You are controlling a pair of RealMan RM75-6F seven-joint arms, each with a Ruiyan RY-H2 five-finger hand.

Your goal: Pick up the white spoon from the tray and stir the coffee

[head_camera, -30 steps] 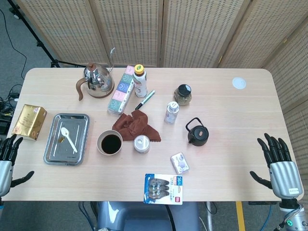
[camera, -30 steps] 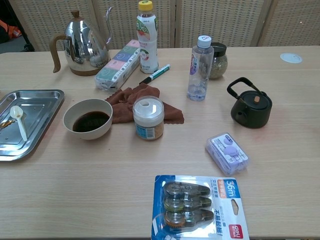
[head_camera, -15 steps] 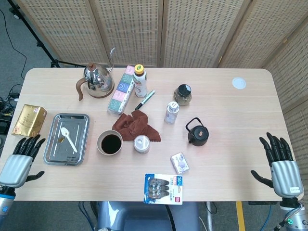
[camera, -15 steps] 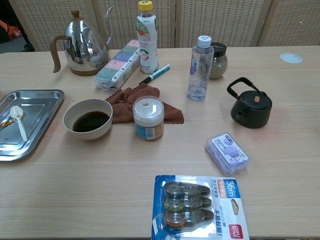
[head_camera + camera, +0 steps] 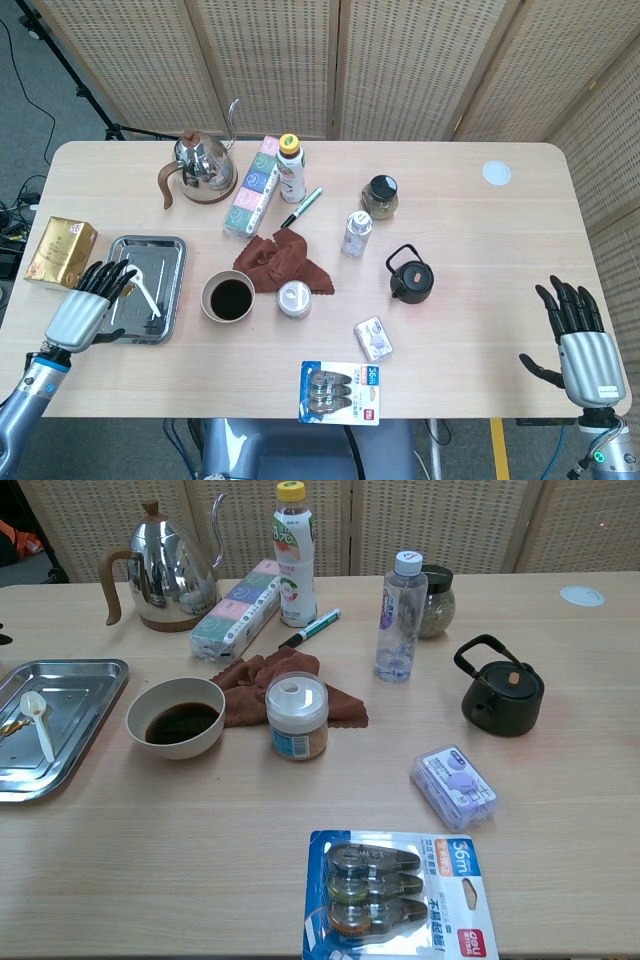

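Head view: my left hand [image 5: 88, 305] hangs over the left rim of the steel tray [image 5: 172, 262] near the tabletop's left edge, fingers spread and holding nothing, their tips reaching toward the white spoon [image 5: 146, 291]. The spoon lies loose in the tray, bowl toward the far end and handle slanting to the near right; the coffee cup [image 5: 229, 298] stands just beside the tray's right rim. I judge the spoon light, stiff and thin plastic, lying flat on smooth metal, so it will likely skate if pushed; I would pinch the handle near its middle or free end, well clear of the bowl. My right hand [image 5: 580, 336] waits at the near right corner of the tabletop, fingers apart and empty. One second ago the left hand sat over the tabletop's near left corner; half a second ago it was a little further in; now it has come in over the tray, while the right hand has barely shifted. Chest view: the tray sits at the left edge with the spoon resting in it, bowl far and handle near, and the cup of dark coffee is just to its right. Neither hand shows clearly here, and nothing on the tabletop has moved since the earlier frames.
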